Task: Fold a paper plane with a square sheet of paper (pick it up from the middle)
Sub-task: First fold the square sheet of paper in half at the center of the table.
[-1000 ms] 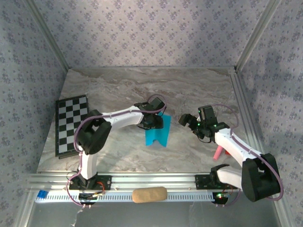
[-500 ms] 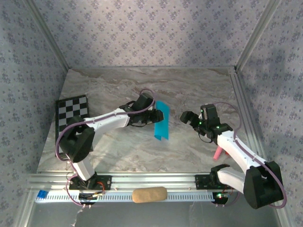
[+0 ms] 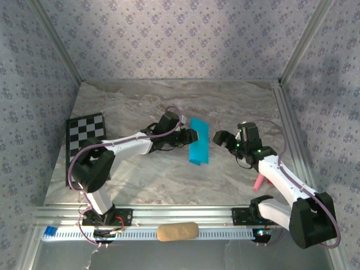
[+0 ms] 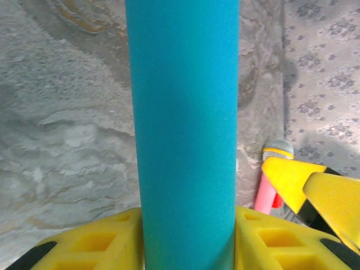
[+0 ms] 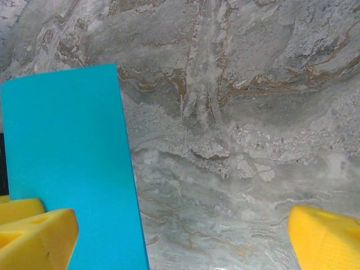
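Two grippers stand close together over the middle of the table (image 3: 140, 185), and between them is the square sheet of paper (image 3: 198, 147), now folded into a narrow blue band. The left gripper (image 3: 188, 136) is clenched on it and holds it clear of the marble. The right gripper (image 3: 222, 139) is just beside it with its jaws spread wide and nothing in them.

We think the main danger is in the passing over. The paper is thin, and if the right gripper closes too near the left fingers (image 4: 112, 242), the two could knock against each other and crush the fold. From the right wrist, the band (image 5: 67, 169) sits near one yellow finger (image 5: 34, 236) and not in the middle of the gap, so a closing now might catch only the edge. If the left gripper lets go too early, the band may slide out or spring open.

From above, the long axis runs from the far side of the table toward the near side, slightly slanted. Both ends look blunt and we see no pointed tip. Whether it lies level or hangs down, we cannot tell.
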